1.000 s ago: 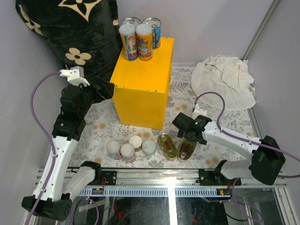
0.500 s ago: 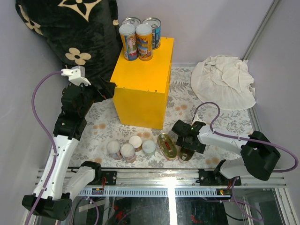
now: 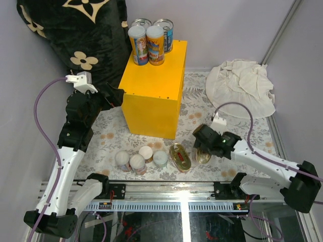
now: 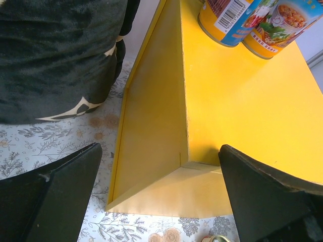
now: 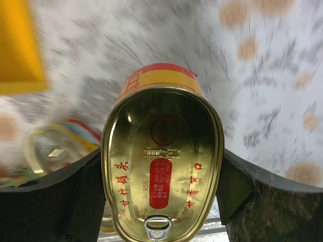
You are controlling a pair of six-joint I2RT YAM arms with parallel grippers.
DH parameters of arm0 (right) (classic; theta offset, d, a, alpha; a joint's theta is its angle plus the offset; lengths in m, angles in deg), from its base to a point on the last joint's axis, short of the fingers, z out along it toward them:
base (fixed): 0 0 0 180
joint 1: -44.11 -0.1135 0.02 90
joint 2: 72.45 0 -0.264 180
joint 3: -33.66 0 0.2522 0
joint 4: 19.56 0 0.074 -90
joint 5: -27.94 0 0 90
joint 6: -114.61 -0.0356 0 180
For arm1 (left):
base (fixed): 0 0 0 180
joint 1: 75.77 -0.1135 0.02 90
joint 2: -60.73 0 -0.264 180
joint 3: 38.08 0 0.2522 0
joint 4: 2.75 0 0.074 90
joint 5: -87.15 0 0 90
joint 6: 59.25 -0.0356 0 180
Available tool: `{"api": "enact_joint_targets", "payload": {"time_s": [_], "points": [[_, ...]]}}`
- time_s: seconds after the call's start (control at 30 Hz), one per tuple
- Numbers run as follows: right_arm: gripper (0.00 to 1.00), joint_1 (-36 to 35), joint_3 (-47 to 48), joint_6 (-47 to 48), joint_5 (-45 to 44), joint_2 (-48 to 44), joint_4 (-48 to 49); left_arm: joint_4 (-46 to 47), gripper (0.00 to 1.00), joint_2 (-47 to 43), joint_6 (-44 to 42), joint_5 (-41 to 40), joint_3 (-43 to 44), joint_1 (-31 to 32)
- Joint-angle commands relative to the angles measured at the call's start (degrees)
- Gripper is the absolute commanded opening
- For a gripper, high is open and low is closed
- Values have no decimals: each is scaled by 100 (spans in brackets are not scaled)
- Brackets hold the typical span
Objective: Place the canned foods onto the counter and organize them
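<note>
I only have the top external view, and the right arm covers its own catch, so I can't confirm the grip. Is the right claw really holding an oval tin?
Observer: Yes. In the right wrist view the oval gold tin sits squarely between both fingers of the right claw, with its pull-tab lid facing the camera.
Operator: And the left claw, is anything in it?
Observer: Nothing. The left wrist view shows the left claw wide open, with only a corner of the yellow counter in the gap.
</note>
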Motion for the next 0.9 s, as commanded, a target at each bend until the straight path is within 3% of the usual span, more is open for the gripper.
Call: {"api": "enact_joint_targets", "payload": {"time_s": [0.0,0.1,0.23,0.5,0.7,0.87], "points": [[0,-29,2246,1669,-1706,-254,-160,-373,100,-22,-343,-86,-202,5],[0,-11,3874,2905,-2316,24,-268,-366,100,-22,-323,168,-211,-138],[0,138,5656,3829,-2160,548,60,-311,100,-48,-311,359,-213,-311],[0,794,8571,3966,-736,2409,185,-280,100,-53,-285,636,-229,-547],[0,1003,10082,3893,-322,3682,343,-312,100,-80,-286,592,-257,-575],[0,1037,10009,3557,-67,3997,586,-295,100,-139,-281,497,-271,-590]]}}
